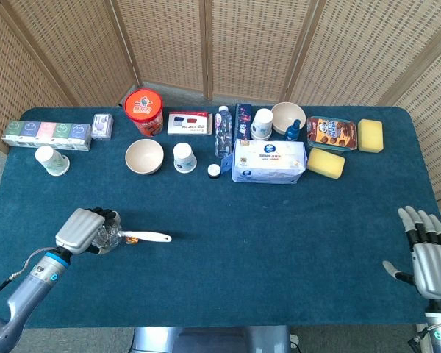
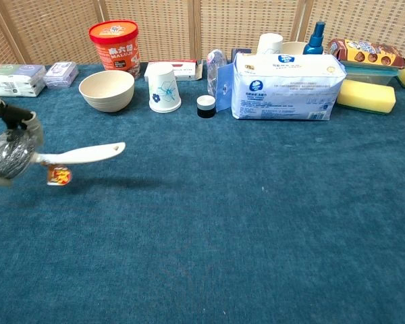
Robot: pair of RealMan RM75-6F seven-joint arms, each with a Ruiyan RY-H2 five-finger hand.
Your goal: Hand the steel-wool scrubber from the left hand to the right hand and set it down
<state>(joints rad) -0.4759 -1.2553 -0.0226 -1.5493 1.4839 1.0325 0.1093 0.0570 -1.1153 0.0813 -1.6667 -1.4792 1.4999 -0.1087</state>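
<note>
The left hand [image 1: 79,229] is wrapped tight around the shiny ball of the steel-wool scrubber with a white plastic handle [image 2: 17,154]. The scrubber is up off the blue cloth counter [image 1: 279,228], and its shadow shows on the cloth below. The white handle sticks out past the fingers, pointing toward the middle of the counter, and a little orange tag [image 2: 59,176] hangs down from it next to the hand. Farther out from this hand, toward the back, sit a cream round bowl [image 1: 144,156] and a white paper cup with blue flowers [image 1: 184,157] turned upside down. Behind those stands a red round tub with a red lid [image 1: 145,110]. More to the middle lies a big white and blue soft pack [image 1: 269,162], and past it a yellow sponge [image 1: 325,162]. The right hand [image 1: 423,257] is way over on the other side, near the front edge of the counter, with its fingers spread apart and nothing in it.
</note>
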